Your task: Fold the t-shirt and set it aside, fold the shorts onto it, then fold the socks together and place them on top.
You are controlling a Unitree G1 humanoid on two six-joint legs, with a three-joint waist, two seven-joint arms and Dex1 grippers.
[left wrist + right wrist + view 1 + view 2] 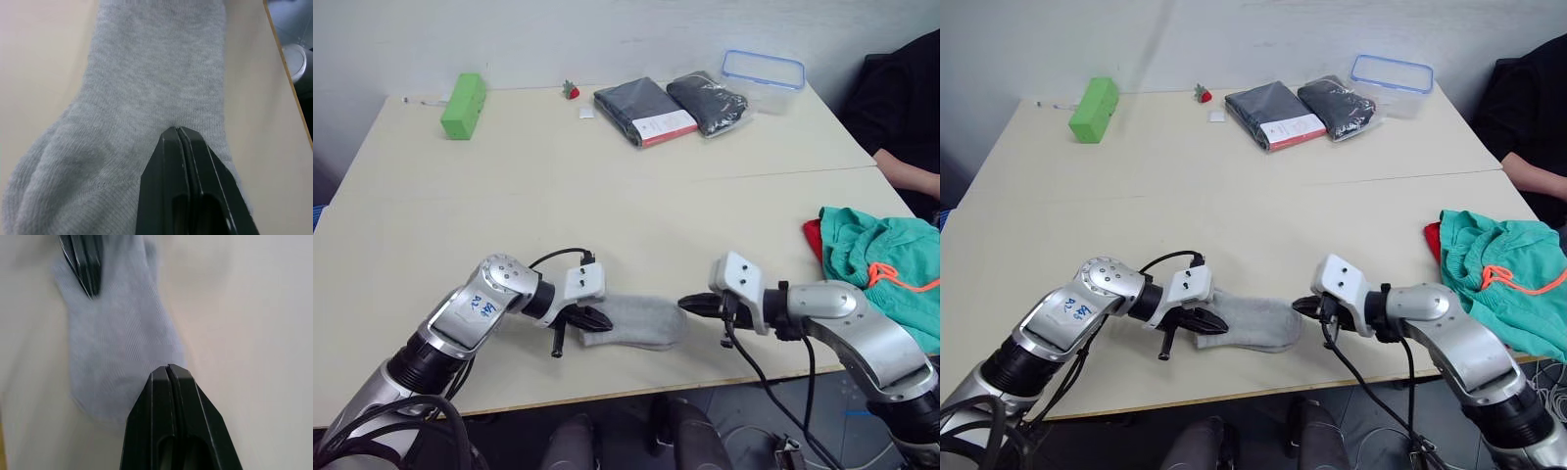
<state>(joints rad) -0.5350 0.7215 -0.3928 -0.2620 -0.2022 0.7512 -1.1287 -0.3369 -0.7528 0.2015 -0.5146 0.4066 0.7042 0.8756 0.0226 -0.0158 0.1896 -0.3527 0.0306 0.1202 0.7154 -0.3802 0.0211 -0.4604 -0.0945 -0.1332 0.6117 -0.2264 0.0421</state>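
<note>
The socks [641,322] were lying flat on the cream table [607,196], close to the front edge and right between the two arms. The left gripper [594,317] had its black fingers pressed tight together with the tips resting on one end of the grey knit, and from its wrist camera it looked like they were just pushing down on the fabric, though I couldn't say for sure that no cloth was pinched. The right gripper [689,304] was closed up the same way, fingertips held just above the opposite end of the socks. Off at the robot's right edge of the table the shorts [876,259] sat in a rumpled teal heap with an orange drawstring showing, and a sliver of the t-shirt [813,238] poked out red from under them. At the far side were a green block [463,106], two dark packaged garments [671,108], a clear plastic container [763,78] with a blue rim, and some tiny red thing [571,91]. A person in dark clothes [901,108] sat at the far right corner.
</note>
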